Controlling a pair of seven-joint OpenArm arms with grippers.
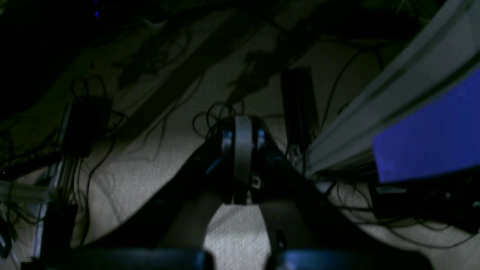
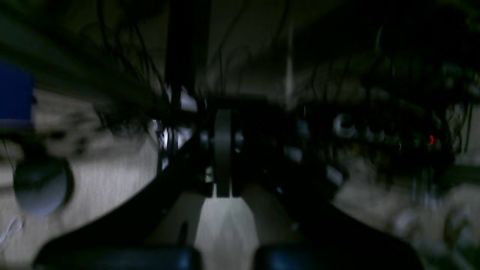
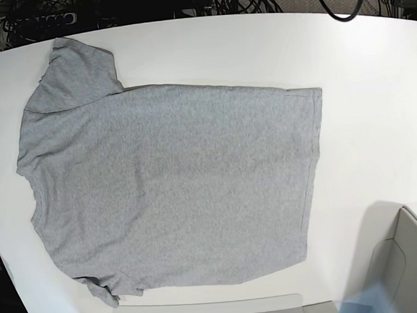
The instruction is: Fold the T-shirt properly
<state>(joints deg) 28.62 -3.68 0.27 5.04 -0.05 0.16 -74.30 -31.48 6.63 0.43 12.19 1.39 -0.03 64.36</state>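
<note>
Grey cloth: the T-shirt (image 3: 171,184) lay flat on the white worktop (image 3: 361,81), plain side up, collar end at the left, hem at the right, one sleeve at upper left, the other bunched at lower left.
Risk, left side: the crumpled lower sleeve could get folded in crooked if not smoothed first.
Risk, grip: thin flat cloth could slip or drag, so a fold might skew.
Box: a pale open box (image 3: 409,264) stood at the lower right, well apart from the shirt; nothing showed inside it.
Right arm's jaws (image 2: 223,165): shut, empty, off the worktop.
Left arm's jaws (image 1: 243,153): shut, empty, off the worktop.
</note>
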